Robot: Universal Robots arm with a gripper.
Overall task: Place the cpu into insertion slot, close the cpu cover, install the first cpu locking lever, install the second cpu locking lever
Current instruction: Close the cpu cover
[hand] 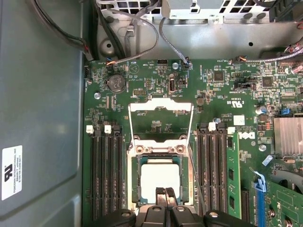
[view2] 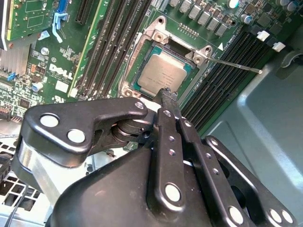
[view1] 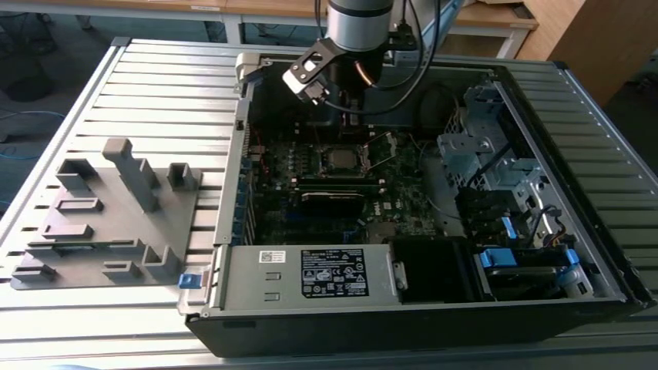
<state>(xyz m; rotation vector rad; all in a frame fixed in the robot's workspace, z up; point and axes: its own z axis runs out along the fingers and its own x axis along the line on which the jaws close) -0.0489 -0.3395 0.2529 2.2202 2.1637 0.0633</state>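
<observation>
Exterior view: open computer case (view1: 432, 308) on a slatted table (view1: 154, 92). The gripper (view1: 340, 92) hung over the far end of the board, above the cpu (view1: 340, 159). A grey parts fixture (view1: 103, 223) sat off to the exterior view's left. Second wrist view: gripper (view2: 166, 94) fingers pressed together with nothing between them, the tip just beside the near edge of the cpu (view2: 163, 73); contact could not be told. The chip lay flat and square inside the insertion slot (view2: 140, 88), and a thin wire locking lever (view2: 236, 65) stood out free to one side. First wrist view: gripper (hand: 165, 195) closed and empty at the edge of the cpu (hand: 160, 176), which was seated in the insertion slot (hand: 134, 189). The cpu cover (hand: 161, 107) was swung back open beyond the socket, board showing through its window; a locking lever (hand: 193, 165) ran alongside, unlatched. Judged the chip light, stiff and slick-topped with a delicate contact side, best held by opposite edges. The cover looked like thin springy sheet, hinged, best pushed at its free cross-bar, not pinched.
</observation>
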